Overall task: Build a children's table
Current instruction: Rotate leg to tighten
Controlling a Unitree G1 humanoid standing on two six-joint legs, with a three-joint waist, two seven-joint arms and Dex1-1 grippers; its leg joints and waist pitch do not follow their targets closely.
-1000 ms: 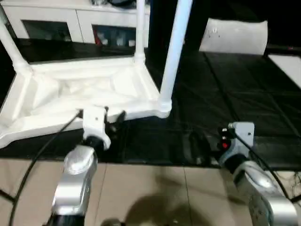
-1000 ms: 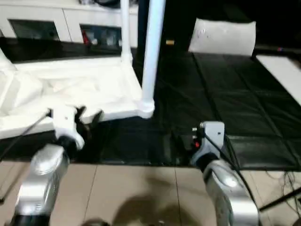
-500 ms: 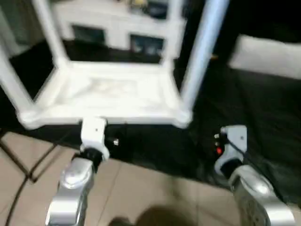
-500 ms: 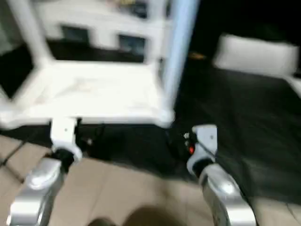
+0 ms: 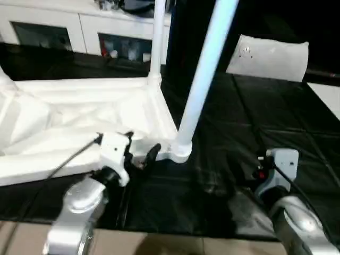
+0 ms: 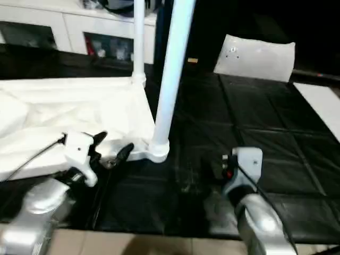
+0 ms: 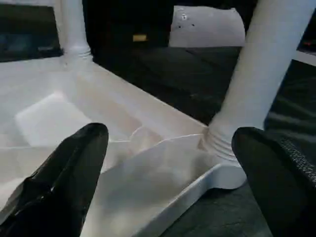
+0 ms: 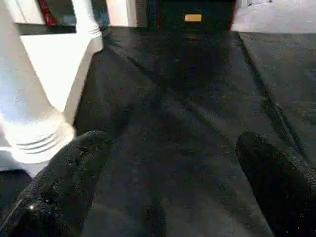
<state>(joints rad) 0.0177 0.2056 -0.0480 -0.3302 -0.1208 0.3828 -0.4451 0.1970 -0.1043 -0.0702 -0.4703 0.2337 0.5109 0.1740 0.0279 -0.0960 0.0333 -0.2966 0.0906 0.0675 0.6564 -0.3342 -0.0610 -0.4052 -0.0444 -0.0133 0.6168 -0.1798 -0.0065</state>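
The children's table (image 5: pixel 79 119) is seen upside down on a black padded mat (image 5: pixel 255 122), its moulded white plastic underside ribbed and hollowed. Smooth, round, tapered legs rise from ringed corner sockets; the near leg (image 5: pixel 204 69) stands at the corner closest to the robot.

The left gripper (image 7: pixel 168 163) is held low at the table's near edge, its black fingers (image 7: pixel 74 163) spread wide on either side of that corner. The right gripper (image 8: pixel 173 163) is poised above bare mat, fingers (image 8: pixel 276 173) wide apart, holding nothing, beside the near leg.
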